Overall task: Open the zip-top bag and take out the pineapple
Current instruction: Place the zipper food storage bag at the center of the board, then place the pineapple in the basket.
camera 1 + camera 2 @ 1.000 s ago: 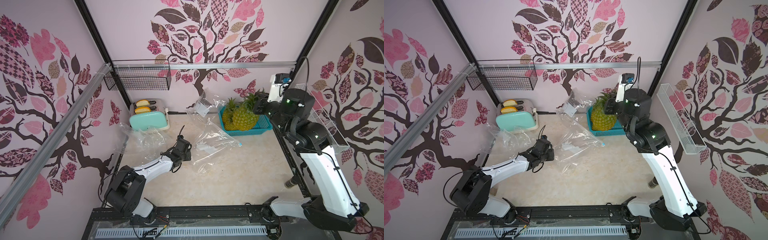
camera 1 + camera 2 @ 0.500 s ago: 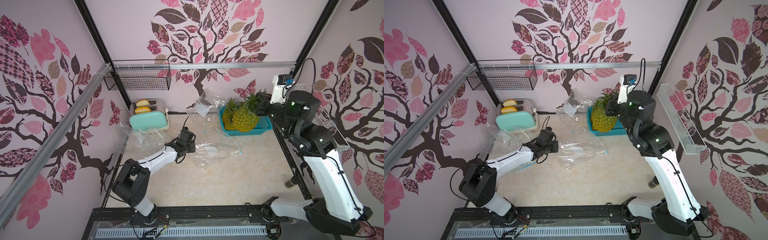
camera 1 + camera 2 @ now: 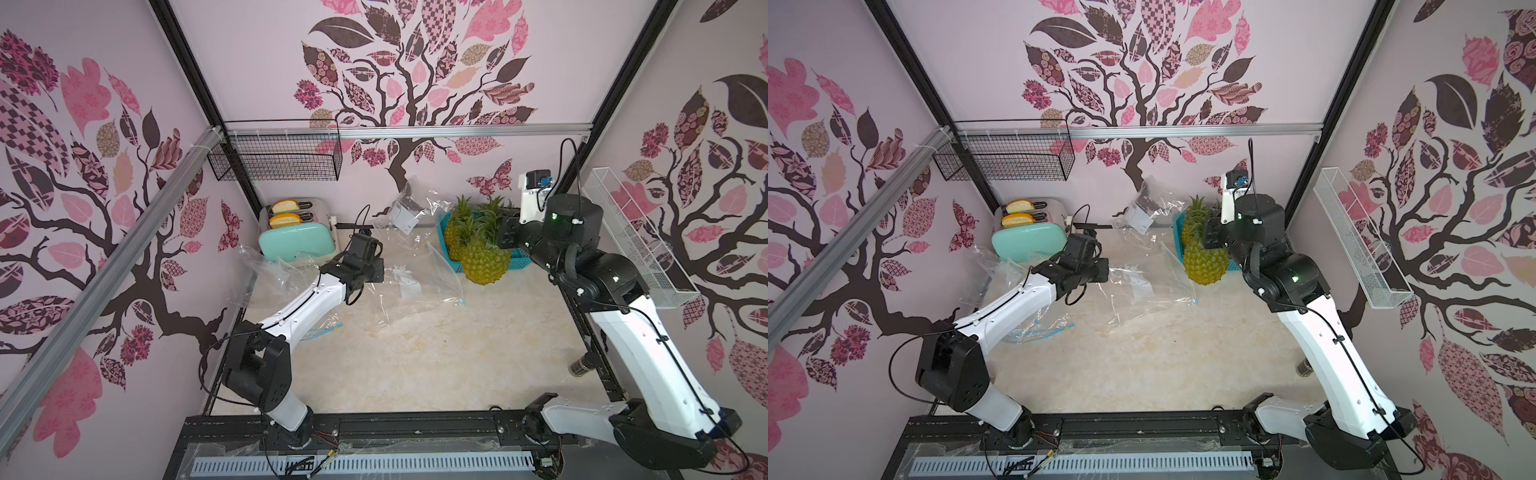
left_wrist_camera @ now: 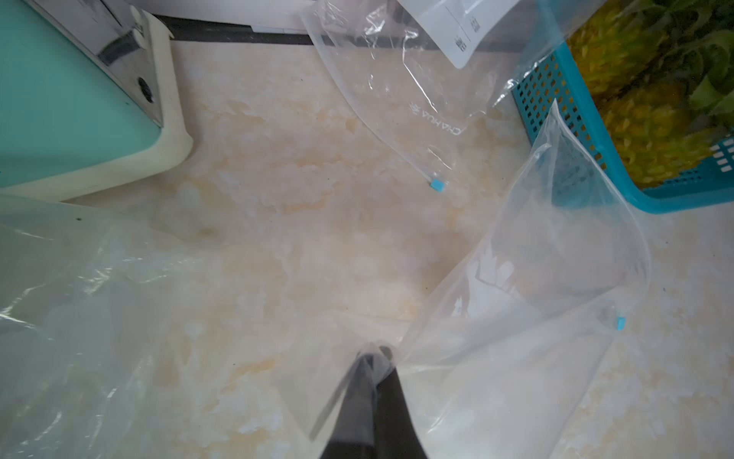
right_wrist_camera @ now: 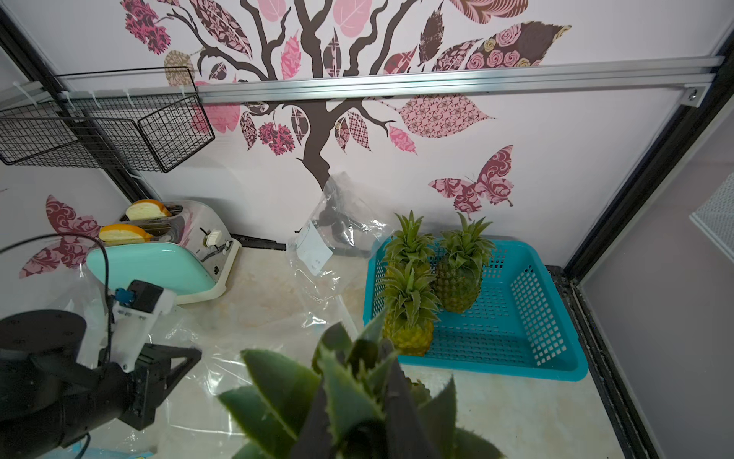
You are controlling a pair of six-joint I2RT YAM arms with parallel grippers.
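Pineapple is out of the bag, hanging upright by its crown from the right gripper. In both top views it sits at the near-left corner of the blue basket, and looks lifted off the table. The right jaws are narrow and clamped into the crown leaves. The wrist view shows dark fingers buried among the leaves.

Zip-top bag is empty and lies slack on the table between the two grippers, apart from the fruit. Its mouth gapes toward the basket, and the blue slider is at one end of the zip.

The left gripper is pinched tight on a corner of the bag, with film bunched between the tips. The left arm is stretched low across the table toward the back.

Around this:
- Other pineapples stand in the basket at back right.
- A second clear bag with a white label leans on the back wall, just left of the basket.
- A mint toaster at back left has bread slices in its slots.
- More clear bags are crumpled beside the toaster and under the left arm.
- A black wire basket hangs on the back wall.
- A white wire rack is on the right wall.
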